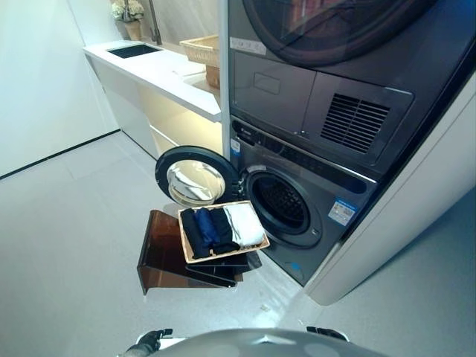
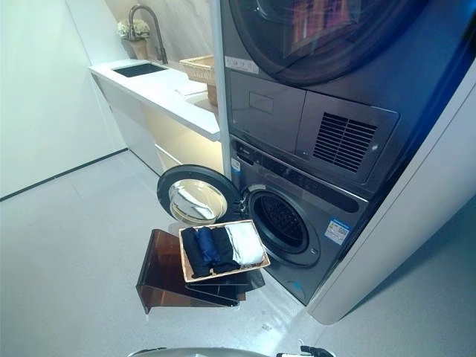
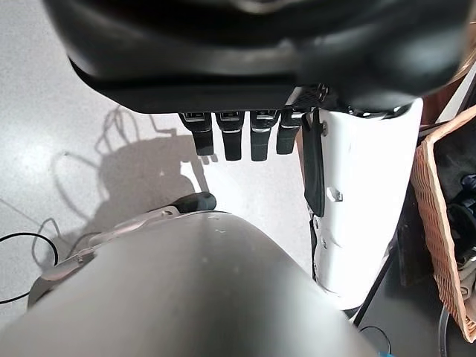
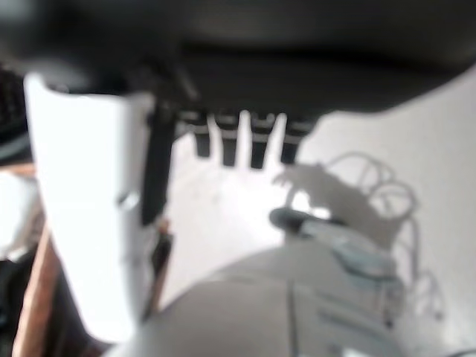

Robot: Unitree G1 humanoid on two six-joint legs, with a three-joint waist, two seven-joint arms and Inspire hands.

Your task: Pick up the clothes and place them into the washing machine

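Note:
A wicker basket (image 1: pixel 184 236) rests on a brown stand (image 1: pixel 165 256) in front of the washing machine (image 1: pixel 312 201). Folded clothes (image 1: pixel 216 229) lie in it: dark and blue pieces on the left, a white piece (image 1: pixel 245 223) on the right. The machine's round door (image 1: pixel 193 178) is swung open to the left, and the drum opening (image 1: pixel 281 202) shows dark. My left hand (image 3: pixel 230 137) hangs low by my side, open and holding nothing. Its white-covered thumb (image 3: pixel 364 208) is well short of the basket rim (image 3: pixel 439 223). My right hand (image 4: pixel 238 145) also hangs open and holds nothing.
A dryer (image 1: pixel 327 82) is stacked on the washer. A white counter (image 1: pixel 160 71) with a sink (image 1: pixel 134 50) and another wicker basket (image 1: pixel 202 50) runs along the back left. A white panel (image 1: pixel 416 201) flanks the machines on the right. Grey floor (image 1: pixel 67 223) spreads left.

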